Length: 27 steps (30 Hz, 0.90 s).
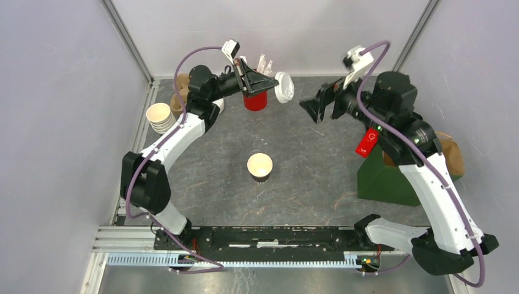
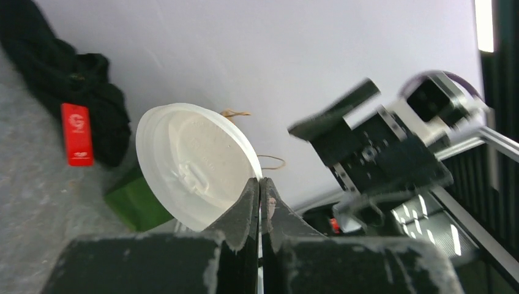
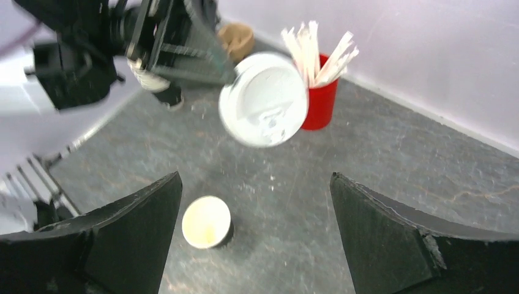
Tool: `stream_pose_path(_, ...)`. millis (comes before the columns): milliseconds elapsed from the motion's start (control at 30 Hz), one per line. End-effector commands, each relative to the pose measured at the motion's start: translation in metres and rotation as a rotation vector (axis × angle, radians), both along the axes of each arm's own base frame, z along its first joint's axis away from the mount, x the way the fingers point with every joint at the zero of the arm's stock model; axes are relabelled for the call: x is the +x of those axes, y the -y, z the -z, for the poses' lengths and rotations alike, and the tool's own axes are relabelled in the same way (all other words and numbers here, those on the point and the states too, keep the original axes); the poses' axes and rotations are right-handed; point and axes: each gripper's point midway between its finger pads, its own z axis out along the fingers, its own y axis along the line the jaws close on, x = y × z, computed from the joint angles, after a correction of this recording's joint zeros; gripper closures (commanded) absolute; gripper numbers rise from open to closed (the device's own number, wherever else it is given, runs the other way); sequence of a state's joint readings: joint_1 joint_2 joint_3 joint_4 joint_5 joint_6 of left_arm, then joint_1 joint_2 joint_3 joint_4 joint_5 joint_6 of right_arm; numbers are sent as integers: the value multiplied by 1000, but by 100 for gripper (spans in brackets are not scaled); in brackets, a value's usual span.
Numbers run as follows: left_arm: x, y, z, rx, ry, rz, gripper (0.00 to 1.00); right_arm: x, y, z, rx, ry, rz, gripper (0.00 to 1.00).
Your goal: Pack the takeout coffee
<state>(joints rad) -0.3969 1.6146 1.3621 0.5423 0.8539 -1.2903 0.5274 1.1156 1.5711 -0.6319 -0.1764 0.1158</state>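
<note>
Reaching level above the table (image 1: 318, 184), the left gripper (image 1: 273, 84) pinches a white lid (image 1: 284, 86) by its rim; the right gripper (image 1: 322, 110) faces it, jaws spread wide. Lower down between them stands the lidless black cup (image 1: 259, 166)

Bare tabletop (image 1: 318, 184) rings the lidless cup (image 1: 259, 166), reachable from every side. Behind it, the red holder (image 1: 255, 101) and its sticks crowd the lid (image 1: 284, 87) nipped in the left pincer (image 1: 275, 82), seemingly with little room between. The wide-spread right pincer (image 1: 322, 108) faces it nearby. A green box (image 1: 385, 180) blocks the right edge.
</note>
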Motion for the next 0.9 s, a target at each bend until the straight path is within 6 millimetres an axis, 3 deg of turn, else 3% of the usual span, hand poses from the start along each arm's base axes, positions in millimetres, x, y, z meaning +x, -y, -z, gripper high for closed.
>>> stream_pose_path(0, -43, -12, -54, -207, 85, 160, 98, 10, -8, -40, 225, -43, -73, 2)
stream_pose_path(300, -51, -8, -52, -209, 30, 182, 98, 12, -33, -28, 349, -140, -209, 2)
stream_pose_path(867, -67, 24, -44, -219, -2, 239, 98, 27, -23, 2, 218, -135, -108, 4)
